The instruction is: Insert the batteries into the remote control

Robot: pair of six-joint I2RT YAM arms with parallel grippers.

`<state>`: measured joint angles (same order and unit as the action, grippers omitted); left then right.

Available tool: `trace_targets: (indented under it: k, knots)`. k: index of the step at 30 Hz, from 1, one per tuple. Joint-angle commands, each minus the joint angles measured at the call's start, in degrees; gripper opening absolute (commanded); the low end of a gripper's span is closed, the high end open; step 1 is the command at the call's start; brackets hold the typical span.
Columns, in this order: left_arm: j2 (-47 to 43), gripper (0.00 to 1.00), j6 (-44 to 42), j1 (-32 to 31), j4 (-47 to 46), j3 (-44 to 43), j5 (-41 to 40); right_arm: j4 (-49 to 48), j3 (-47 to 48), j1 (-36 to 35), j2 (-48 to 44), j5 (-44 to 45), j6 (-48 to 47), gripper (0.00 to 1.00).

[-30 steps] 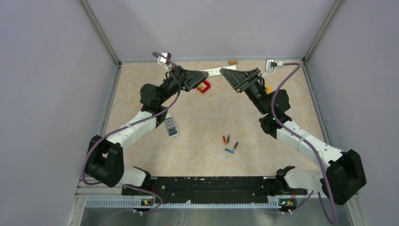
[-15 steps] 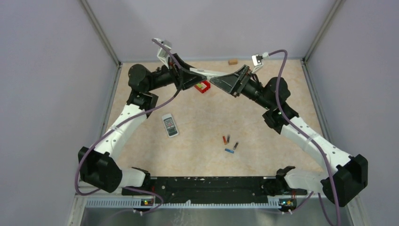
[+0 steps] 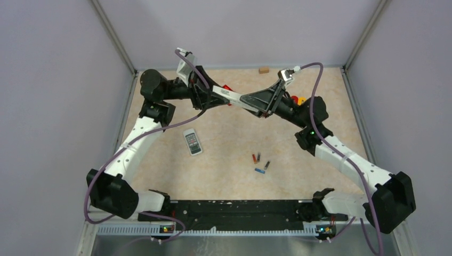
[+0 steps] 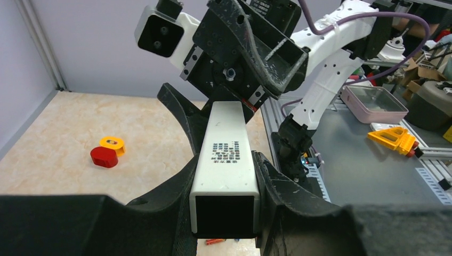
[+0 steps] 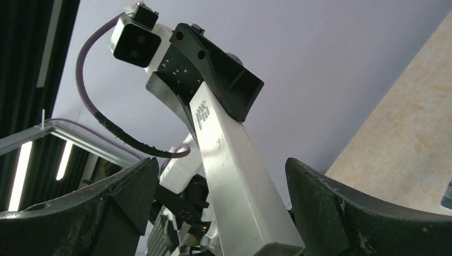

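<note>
Your left gripper is closed partway on the white remote. Its fingers press against the remote's two long sides and hold it clear of the tabletop, out at the far end of the workspace. In your left wrist view the remote points straight away from the camera. You see a block of dark print on its upper face and a dark rectangular end nearest the lens.

Your right gripper meets it from the other side with its jaws spread wide. One finger sits on each side of the remote's far end, and the right wrist view shows a gap on both sides. That gripper has hold of nothing.

The batteries all lie loose on the tabletop, right of centre and well apart from both grippers. The red-and-black cell is just beside a dark cell. A second dark cell lies near them to the right. The blue cell is the one closest to the arm bases.

A small grey remote lies flat to the left of the cells, beside your left arm. A red puck and a yellow ring sit side by side on the table. A small brown block rests by the far wall.
</note>
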<state>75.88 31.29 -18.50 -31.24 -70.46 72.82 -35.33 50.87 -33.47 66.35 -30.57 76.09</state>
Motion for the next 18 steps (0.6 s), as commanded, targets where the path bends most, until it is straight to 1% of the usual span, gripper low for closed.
trace_targets:
  k: [1,4,5,8,11,16,18]
  knots:
    - [-3.16,0.0,-0.94,0.43,-4.26,-2.51,3.83,-13.19,-1.0,0.25,1.24,-2.48,6.37,0.84]
    - [-3.66,0.0,-1.05,0.59,-4.94,-2.66,5.07,-15.06,-1.32,0.25,2.35,-3.06,7.2,0.69]
    - [-3.83,0.0,-1.05,0.62,-5.23,-2.62,5.34,-16.08,-1.61,0.25,2.7,-3.17,7.6,0.65]
    - [-4.14,0.0,-1.43,0.57,-5.58,-2.73,6.25,-18.65,-2.45,0.25,3.51,-3.34,8.8,0.56]
    - [-4.21,0.0,-1.43,0.65,-5.58,-3.05,5.66,-19.48,-2.7,0.25,4.11,-3.78,9.08,0.45]
    - [-4.73,0.0,-0.81,0.66,-5.71,-3.22,2.64,-20.83,-4.09,0.25,4.06,-4.28,7.44,0.32]
    - [-5.1,0.0,-0.75,0.7,-5.63,-3.38,1.75,-22.76,-4.94,0.25,4.11,-4.61,7.03,0.28]
